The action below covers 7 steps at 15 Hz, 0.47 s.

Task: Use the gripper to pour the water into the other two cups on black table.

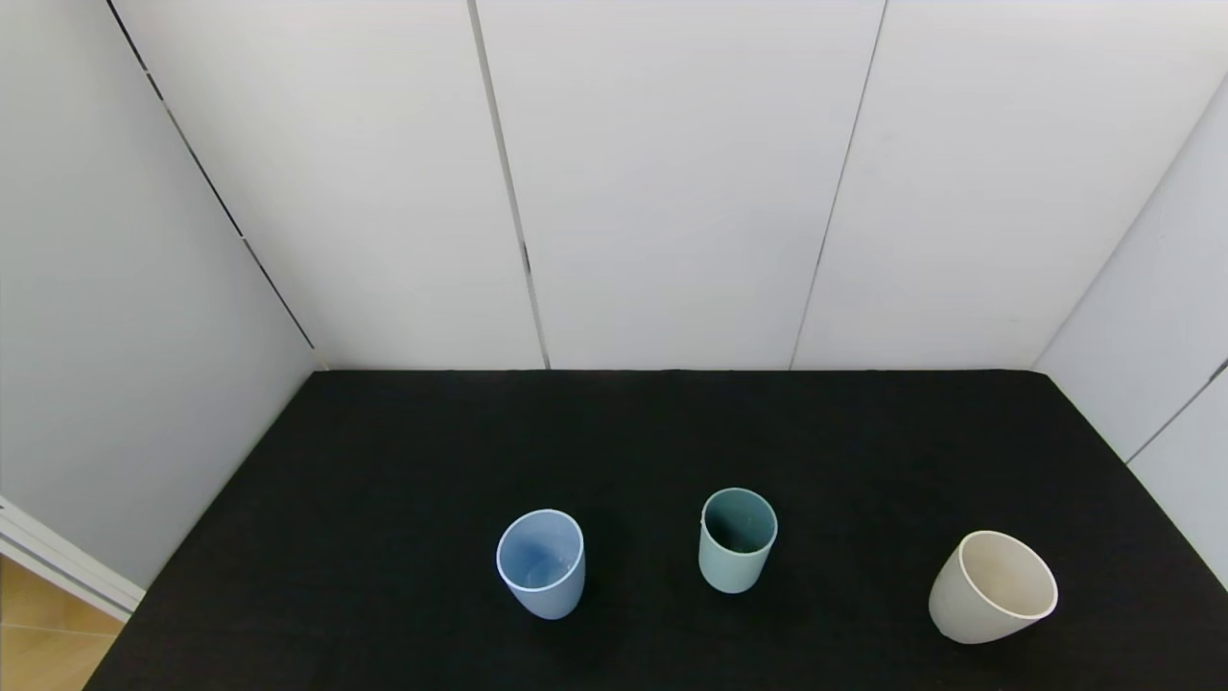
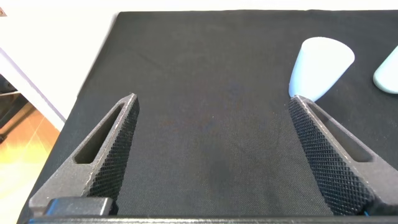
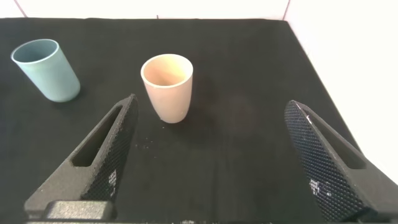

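Observation:
Three cups stand upright in a row near the front of the black table (image 1: 672,432). The light blue tumbler (image 1: 541,563) is on the left, the teal-green cup (image 1: 737,540) in the middle, the cream-white cup (image 1: 992,586) on the right. The water inside the teal-green cup does not show clearly. No arm shows in the head view. My left gripper (image 2: 211,106) is open and empty over the table, with the light blue tumbler (image 2: 320,67) ahead beside one finger. My right gripper (image 3: 210,106) is open and empty, with the cream-white cup (image 3: 167,86) and the teal-green cup (image 3: 47,69) ahead of it.
White wall panels (image 1: 672,182) close the table at the back and both sides. The table's left edge drops to a wooden floor (image 1: 43,633). Small pale specks (image 3: 144,144) lie on the cloth near the cream-white cup.

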Available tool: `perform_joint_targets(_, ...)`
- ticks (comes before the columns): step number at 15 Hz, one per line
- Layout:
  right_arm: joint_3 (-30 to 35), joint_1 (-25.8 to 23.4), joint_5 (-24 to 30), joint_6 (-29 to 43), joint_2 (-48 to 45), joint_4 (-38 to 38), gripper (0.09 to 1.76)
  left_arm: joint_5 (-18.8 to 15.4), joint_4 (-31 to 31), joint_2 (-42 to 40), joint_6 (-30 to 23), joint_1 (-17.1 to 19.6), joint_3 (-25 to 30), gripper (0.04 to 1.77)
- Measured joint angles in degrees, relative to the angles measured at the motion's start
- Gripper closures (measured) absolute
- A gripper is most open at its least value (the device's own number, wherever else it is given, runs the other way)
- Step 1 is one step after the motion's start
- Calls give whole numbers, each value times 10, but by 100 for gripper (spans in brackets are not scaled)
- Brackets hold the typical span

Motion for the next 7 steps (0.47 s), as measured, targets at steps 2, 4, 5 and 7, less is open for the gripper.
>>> perform_joint_targets(2,1,0,1,1,0,0,15,0,0,0,0,0,0,9)
perform_joint_targets(4,1,0,1,1,0,0,15,0,0,0,0,0,0,9)
perform_joint_targets(5,2,0,1,1,0,0,15,0,0,0,0,0,0,9)
perform_joint_targets(7,2,0,1,1,0,0,15,0,0,0,0,0,0,9)
